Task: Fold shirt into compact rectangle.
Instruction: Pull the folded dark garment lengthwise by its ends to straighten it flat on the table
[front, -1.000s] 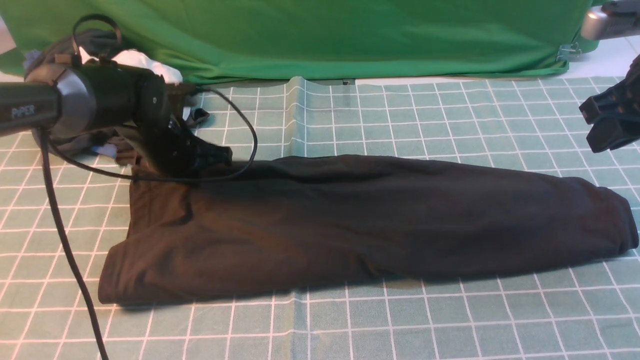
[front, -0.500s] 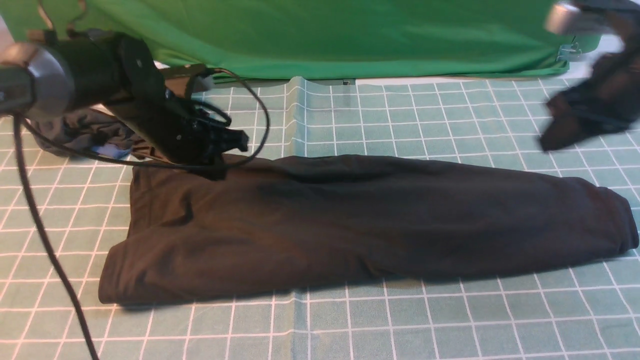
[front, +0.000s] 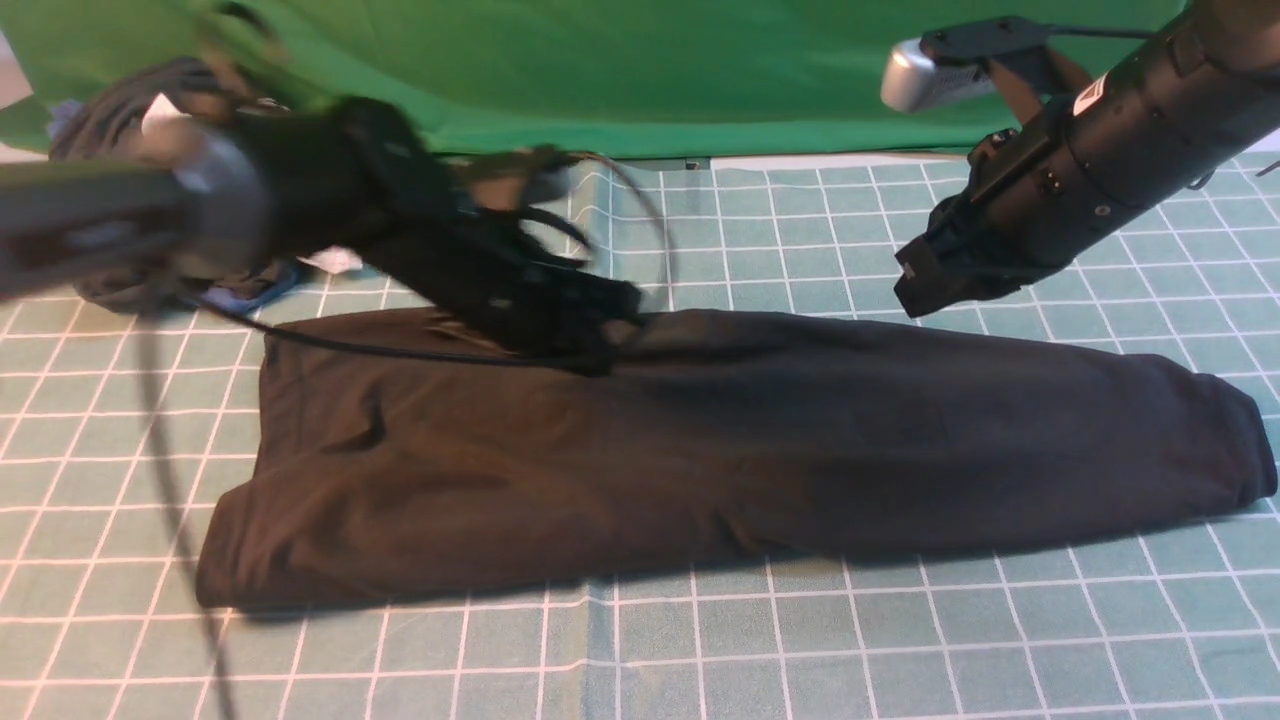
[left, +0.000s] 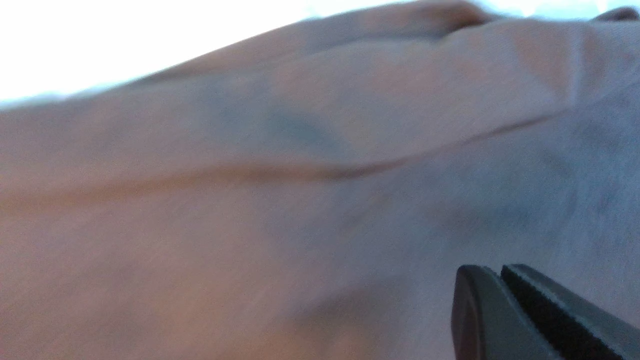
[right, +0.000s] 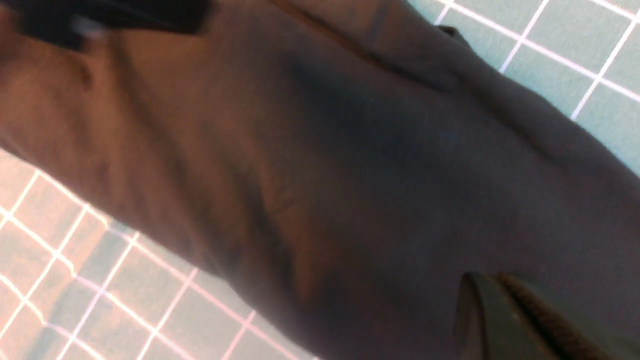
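The black shirt (front: 720, 450) lies folded into a long strip across the green grid mat, its print and neck tag hidden. My left gripper (front: 608, 328) is blurred and hovers low over the shirt's far edge, left of the middle. In the left wrist view its fingertips (left: 492, 274) are pressed together, with only shirt cloth (left: 300, 200) behind them. My right gripper (front: 915, 285) hangs well above the far edge on the right half. Its tips (right: 487, 281) are shut too, empty, over the dark fabric (right: 350, 175).
The grid mat (front: 800, 640) covers the table, with a raised crease (front: 595, 200) at the back. A pile of other clothes (front: 120, 120) sits at the back left behind the left arm. A green backdrop (front: 650, 70) closes the far side. The left arm's cable (front: 170, 480) dangles over the mat.
The left arm has swept right along the shirt's far edge, from its left corner toward the middle. The right arm has come in from the right frame edge toward the shirt. The shirt has not moved.
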